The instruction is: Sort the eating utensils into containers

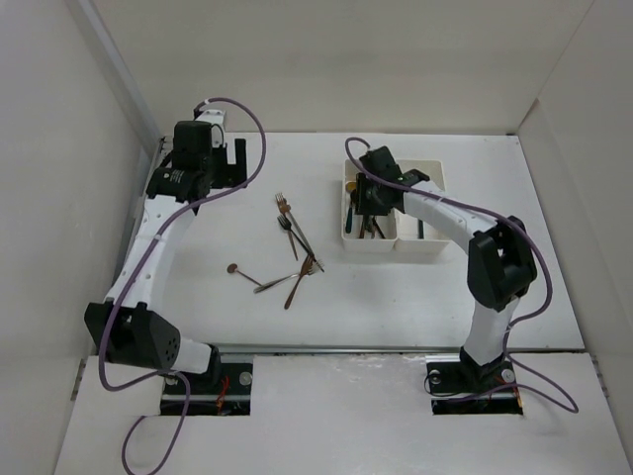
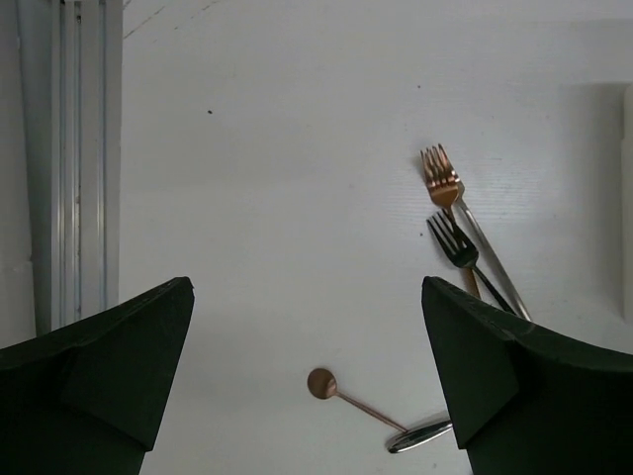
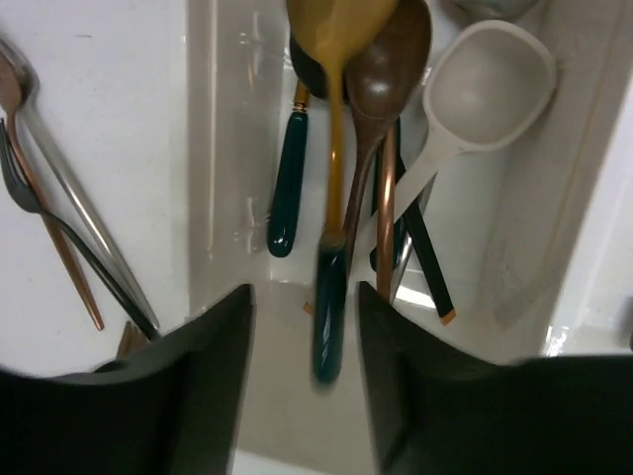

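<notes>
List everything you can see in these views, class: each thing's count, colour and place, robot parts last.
Table: one, white, beneath everything.
Bins: two, white, joined, right of centre.
Spoons: at least four in left-hand bin; gold, brown, white, dark-handled.
Dark item: one, right-hand bin; kind unclear.
Loose utensils: about six; copper, silver, black; left of bins.
Left gripper: black, open, above table's far left.
Right gripper: black, open, over left-hand bin.

Several spoons [image 3: 396, 59] in left white bin [image 1: 371, 246]; forks [image 2: 441, 178], copper spoon [image 2: 320, 383] loose nearby.
</notes>
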